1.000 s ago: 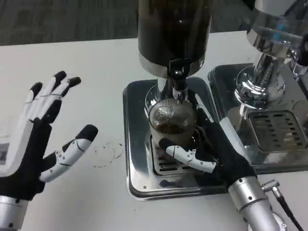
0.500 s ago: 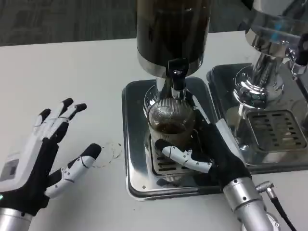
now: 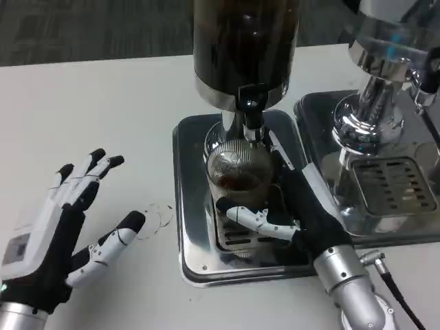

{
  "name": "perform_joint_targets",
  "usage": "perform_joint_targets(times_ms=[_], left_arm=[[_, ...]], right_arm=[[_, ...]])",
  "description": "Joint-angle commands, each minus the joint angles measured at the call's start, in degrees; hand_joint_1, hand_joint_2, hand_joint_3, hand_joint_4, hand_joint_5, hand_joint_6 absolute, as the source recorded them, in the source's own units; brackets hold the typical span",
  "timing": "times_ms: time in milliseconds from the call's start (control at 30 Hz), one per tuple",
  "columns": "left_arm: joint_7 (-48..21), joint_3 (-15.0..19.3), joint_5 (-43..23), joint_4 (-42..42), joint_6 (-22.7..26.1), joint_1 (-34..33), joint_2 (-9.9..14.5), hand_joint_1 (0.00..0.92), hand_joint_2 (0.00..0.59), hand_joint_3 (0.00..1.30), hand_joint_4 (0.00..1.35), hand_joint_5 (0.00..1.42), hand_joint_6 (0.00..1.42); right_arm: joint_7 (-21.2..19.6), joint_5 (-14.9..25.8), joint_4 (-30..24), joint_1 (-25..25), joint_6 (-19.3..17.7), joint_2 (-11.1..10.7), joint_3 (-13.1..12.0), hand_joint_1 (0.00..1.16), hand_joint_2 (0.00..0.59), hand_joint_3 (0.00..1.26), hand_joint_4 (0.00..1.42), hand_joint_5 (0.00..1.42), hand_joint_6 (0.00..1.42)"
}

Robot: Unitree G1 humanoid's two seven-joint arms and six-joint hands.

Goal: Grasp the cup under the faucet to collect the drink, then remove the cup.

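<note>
Both hands placed: our right hand (image 3: pixel 302 223) wraps the upright cup (image 3: pixel 238 184) between thumb and fingers (image 3: pixel 258 221) under faucet (image 3: pixel 252 117); left hand (image 3: pixel 58 234) spread, idle.

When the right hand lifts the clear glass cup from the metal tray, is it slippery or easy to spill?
The clear glass cup looks ribbed, so probably not very slippery in the right hand. It holds dark drink, so tilting may spill it. Being glass, it likely breaks if knocked on the steel drip tray.
</note>
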Motion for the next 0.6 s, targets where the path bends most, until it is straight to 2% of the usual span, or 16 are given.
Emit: perform_joint_targets(times_ms=[33,200,433,600], left_arm=[[0.9,-0.6,-0.1,0.5,0.4,0.3,0.7,0.000,0.216,0.18,0.00,0.09,0.00],[0.7,-0.8,-0.4,0.5,0.4,0.3,0.6,0.000,0.217,0.18,0.00,0.09,0.00],[0.7,-0.7,-0.9,0.6,0.4,0.2,0.5,0.000,0.217,0.18,0.00,0.10,0.01],[0.8,-0.6,-1.5,0.9,0.0,0.4,0.3,0.000,0.218,0.18,0.00,0.11,0.01]], right_arm=[[1.6,-0.3,1.4,-0.2,-0.2,0.6,1.4,0.76,0.182,0.00,0.08,0.07,0.22],[1.3,-0.1,1.9,0.0,0.1,0.9,1.6,0.77,0.186,0.01,0.15,0.12,0.27],[0.2,0.3,2.2,0.3,0.3,1.3,1.1,0.80,0.189,0.24,0.29,0.24,0.37],[-1.2,-0.3,2.5,0.4,-0.6,1.4,1.1,0.87,0.205,0.31,0.40,0.32,0.45]])
